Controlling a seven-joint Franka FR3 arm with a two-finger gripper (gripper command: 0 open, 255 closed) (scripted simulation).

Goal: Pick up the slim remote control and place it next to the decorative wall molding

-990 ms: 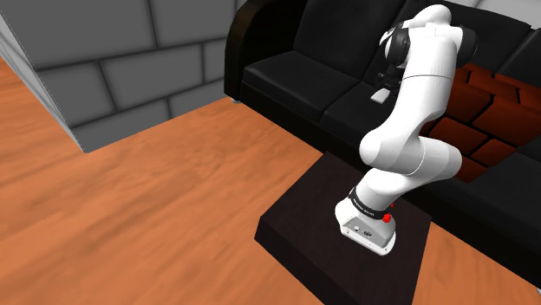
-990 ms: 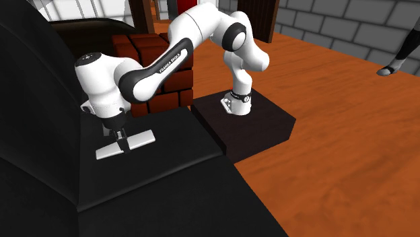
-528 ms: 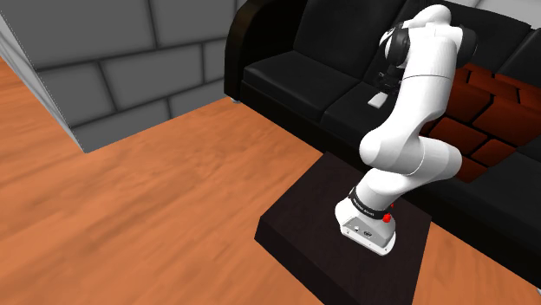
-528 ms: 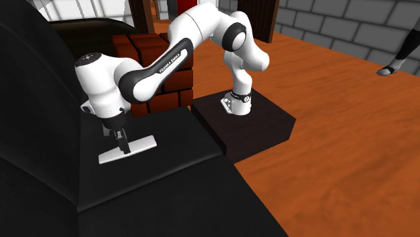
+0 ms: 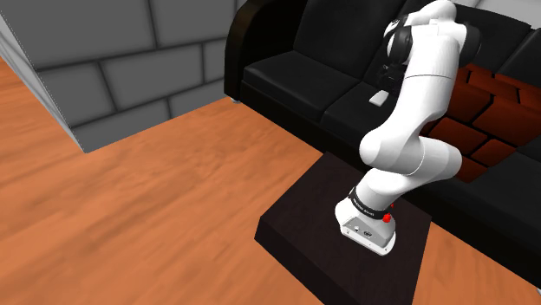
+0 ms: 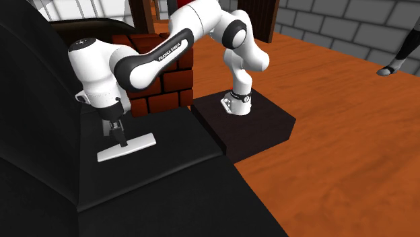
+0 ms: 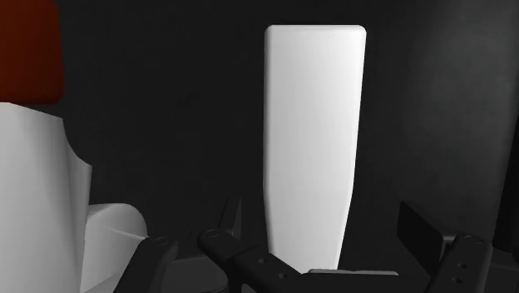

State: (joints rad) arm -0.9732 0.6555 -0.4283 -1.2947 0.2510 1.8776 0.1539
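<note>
I inspected the remote [image 6: 131, 146] first. It was a slim, plain white slab, and in the second exterior view it lay flat on the black sofa [image 6: 176, 129] seat. It sat near the seat's back and just in front of the red brick block [image 6: 165, 84] that stood partway along the sofa.

The gripper [image 6: 122, 141] pointed straight down over the remote, nearer the end at that view's left. I could not confirm from that view whether it touched the remote.

In the wrist view the fingers [image 7: 420, 233] stood well apart with the remote's near end between them. A dark gap showed between the remote's edge and one finger, and the other finger sat close beside the opposite edge. I recorded no grasp: the fingers were open and held nothing.

The white arm [image 6: 202, 19] arched from the dark stand [image 6: 262, 128] up over the brick block and down to the seat. The stand rested on the wooden floor [image 5: 173, 191] right against the sofa's front. In the shoulder view a grey block wall [image 5: 104, 52] stood behind the floor, at that view's left.
</note>
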